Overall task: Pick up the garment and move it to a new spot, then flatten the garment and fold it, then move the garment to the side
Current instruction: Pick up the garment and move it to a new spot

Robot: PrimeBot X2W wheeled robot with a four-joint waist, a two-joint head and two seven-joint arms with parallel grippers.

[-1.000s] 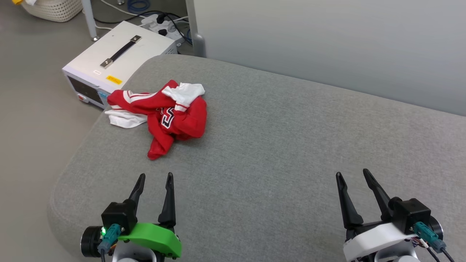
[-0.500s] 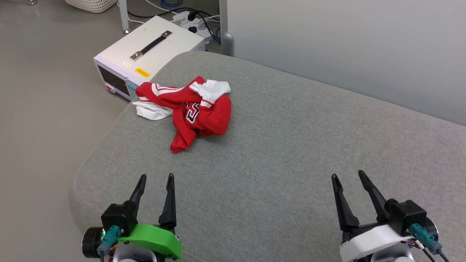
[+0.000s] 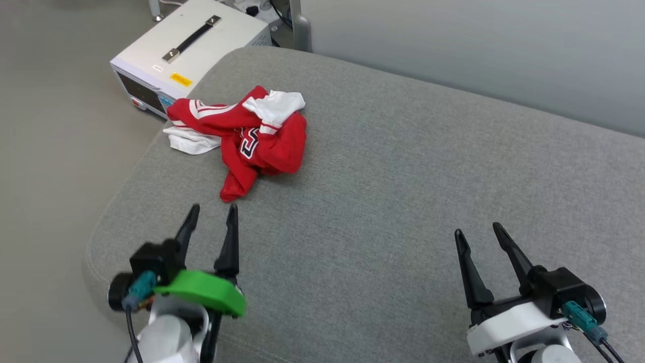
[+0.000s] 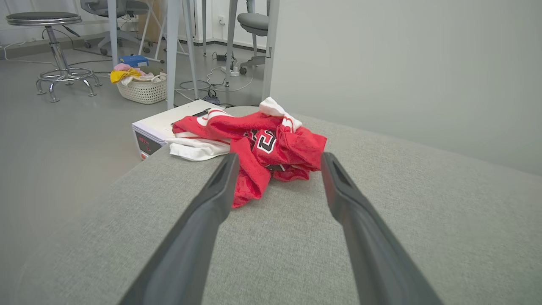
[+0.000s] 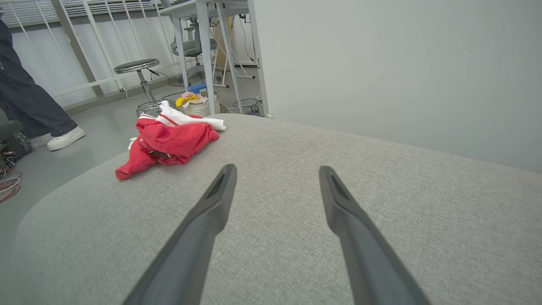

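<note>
Now the left fingers (image 3: 231,237) stand spread wide and hold nothing. Their tips are close to the nearest red fold of the garment (image 3: 262,146) and apparently not touching it. The right fingers (image 3: 467,267), equally wide and empty, hang over bare cloth well apart from it. The garment lies crumpled in a heap near the far left corner of the surface (image 3: 383,201), with one white sleeve on top, another spilling toward the edge, and part of the black lettering showing.

The step in hand looks like the first, the pick-up, not yet begun. The next move probably calls for the left arm to reach forward and down and close on a thick bunch of fabric, so the heap lifts whole.

The surface is grey, woven and padded, with rounded corners. Beyond its corner a white box (image 3: 186,55) with a black handle sits on the floor. Farther off are a basket (image 4: 144,89) of cloths, a stool (image 4: 46,19), and a person's leg (image 5: 25,97).
</note>
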